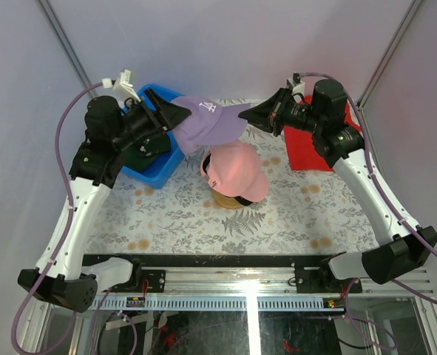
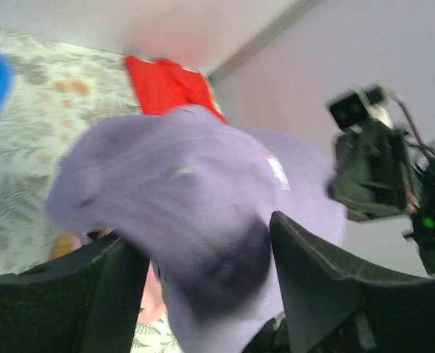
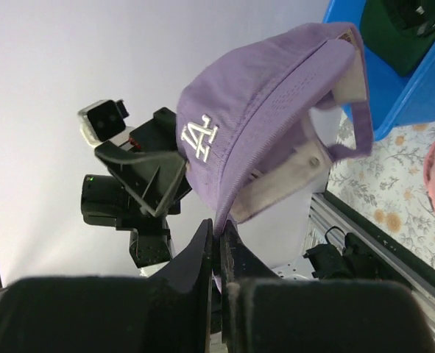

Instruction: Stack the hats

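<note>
- The lavender cap (image 1: 203, 124) hangs in the air between the two grippers. In the top view its long axis runs from 9 to 3 o'clock, crown toward 9 and brim toward 3.
- The right gripper (image 1: 249, 116) points in from 3 o'clock with its jaws pinched tight on the edge of the brim. In its wrist view the cap rises from that pinch with the embroidered front facing the camera.
- The left gripper (image 1: 175, 115) sits at 9 o'clock of the cap with its jaws spread wide. The crown bulges between the fingers (image 2: 316, 294), and blur hides whether either one touches the cloth.
- The pink cap (image 1: 236, 170) rests on the wooden stand (image 1: 224, 200), at about 5 o'clock from the lavender cap and lower. I judge the coming move turns on this offset: the held cap has to go toward 5 o'clock and down.
- The right arm has the sure grip, its forearm angled toward 10 o'clock. The left arm reaches toward 1 o'clock above the blue bin (image 1: 157, 171), where a dark green cap (image 1: 148, 148) lies.
</note>
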Controlling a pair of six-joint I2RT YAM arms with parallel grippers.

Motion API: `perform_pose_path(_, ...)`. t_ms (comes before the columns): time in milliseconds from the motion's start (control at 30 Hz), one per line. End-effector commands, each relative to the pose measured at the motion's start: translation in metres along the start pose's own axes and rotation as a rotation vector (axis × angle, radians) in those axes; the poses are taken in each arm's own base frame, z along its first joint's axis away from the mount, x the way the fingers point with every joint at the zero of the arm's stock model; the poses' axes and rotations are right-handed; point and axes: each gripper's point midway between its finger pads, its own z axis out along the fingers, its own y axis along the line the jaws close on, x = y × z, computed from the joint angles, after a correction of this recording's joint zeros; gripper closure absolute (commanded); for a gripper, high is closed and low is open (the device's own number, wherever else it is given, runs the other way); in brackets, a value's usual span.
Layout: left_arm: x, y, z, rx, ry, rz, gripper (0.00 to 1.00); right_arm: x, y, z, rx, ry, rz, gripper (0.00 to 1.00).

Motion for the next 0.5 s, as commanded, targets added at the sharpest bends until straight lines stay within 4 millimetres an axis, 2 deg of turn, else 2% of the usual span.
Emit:
perform_pose_path(0, -0.01, 0.071, -0.024, -0.257, -0.071, -0.065, 0.34, 0.002, 0.023, -0.026, -0.058, -0.013, -0.091, 1.0)
perform_pose_path(67, -0.001, 0.095, -0.031, -0.315, -0.068, -0.122, 0.33, -0.002, 0.02, -0.028, -0.067, -0.026, -0.089, 1.0)
perform_pose_path(267, 0.039, 0.137, -0.033, -0.38, 0.007, -0.212, 0.34, -0.004, 0.008, -0.026, -0.073, -0.012, -0.099, 1.0)
perform_pose_path(367, 0.056, 0.141, -0.031, -0.348, 0.042, -0.24, 0.39, -0.005, -0.003, -0.026, -0.06, -0.019, -0.105, 1.0)
perform_pose_path(467, 0.066, 0.136, -0.033, -0.302, 0.061, -0.243, 0.48, -0.008, -0.015, -0.032, -0.048, -0.035, -0.1, 1.0)
